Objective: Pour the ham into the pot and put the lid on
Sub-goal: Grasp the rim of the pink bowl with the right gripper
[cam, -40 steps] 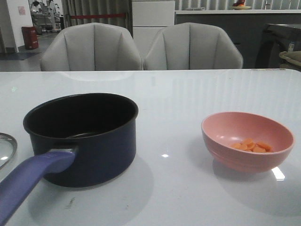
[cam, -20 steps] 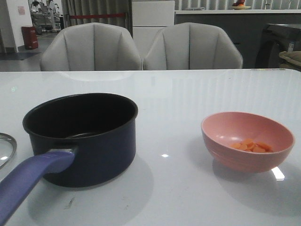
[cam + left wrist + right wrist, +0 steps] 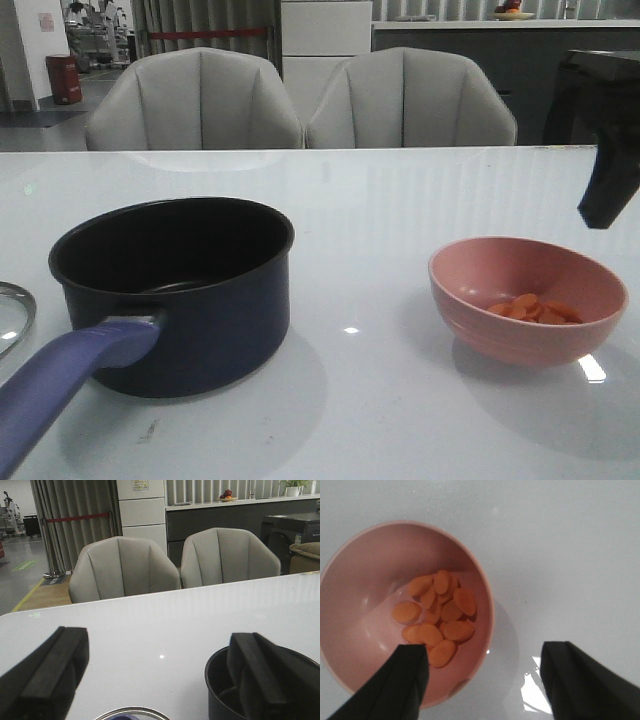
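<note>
While my right claw (image 3: pixel 482 680) hangs open above the pink bowl (image 3: pixel 350 580) of ham (image 3: pixel 437 617), my left claw (image 3: pixel 160 680) gapes beside the pot (image 3: pixel 175 290); no lettering reads.

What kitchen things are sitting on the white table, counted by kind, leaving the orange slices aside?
Pots: 1, the dark blue pot
Bowls: 1, the pink bowl holding the ham
Lids: 1, the lid, only partly in view
Total: 3

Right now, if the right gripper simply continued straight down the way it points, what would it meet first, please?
Probably the near rim of the pink bowl: the open right gripper straddles it, one finger over the ham, the other over bare table.
</note>
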You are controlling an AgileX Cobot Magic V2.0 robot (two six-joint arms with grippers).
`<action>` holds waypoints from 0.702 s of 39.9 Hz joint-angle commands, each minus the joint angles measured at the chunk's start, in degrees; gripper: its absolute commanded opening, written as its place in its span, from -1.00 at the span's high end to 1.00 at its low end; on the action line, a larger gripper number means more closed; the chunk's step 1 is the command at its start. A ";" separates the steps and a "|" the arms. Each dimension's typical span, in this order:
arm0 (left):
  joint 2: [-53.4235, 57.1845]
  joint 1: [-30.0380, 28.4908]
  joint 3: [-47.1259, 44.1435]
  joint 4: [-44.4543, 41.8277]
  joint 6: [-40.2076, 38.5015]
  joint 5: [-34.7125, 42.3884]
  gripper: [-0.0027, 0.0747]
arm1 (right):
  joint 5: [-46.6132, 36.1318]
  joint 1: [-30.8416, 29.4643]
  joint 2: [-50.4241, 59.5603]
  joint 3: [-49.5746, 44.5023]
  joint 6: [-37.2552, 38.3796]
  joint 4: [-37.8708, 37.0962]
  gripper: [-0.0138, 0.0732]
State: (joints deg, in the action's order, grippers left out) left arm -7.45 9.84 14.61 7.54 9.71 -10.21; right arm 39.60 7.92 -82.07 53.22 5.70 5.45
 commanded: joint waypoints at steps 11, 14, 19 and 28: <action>-0.49 0.41 1.44 0.15 -0.07 4.50 -0.64 | 1.24 -0.15 -13.31 9.04 -3.32 0.30 -0.60; -0.49 0.41 1.44 0.15 -0.07 4.50 -0.64 | 1.38 -0.15 -15.84 10.17 -3.34 0.30 -0.47; -0.49 0.41 1.44 0.15 -0.07 4.50 -0.64 | 2.80 -0.15 -19.11 12.09 -3.34 0.36 -0.10; -0.49 0.41 1.44 0.15 -0.07 4.50 -0.64 | 4.25 -0.15 -18.41 14.78 -3.60 0.83 0.37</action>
State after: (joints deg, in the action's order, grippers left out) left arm -7.45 9.84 14.61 7.54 9.71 -10.21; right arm 44.46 7.92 -103.66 65.53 2.94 6.41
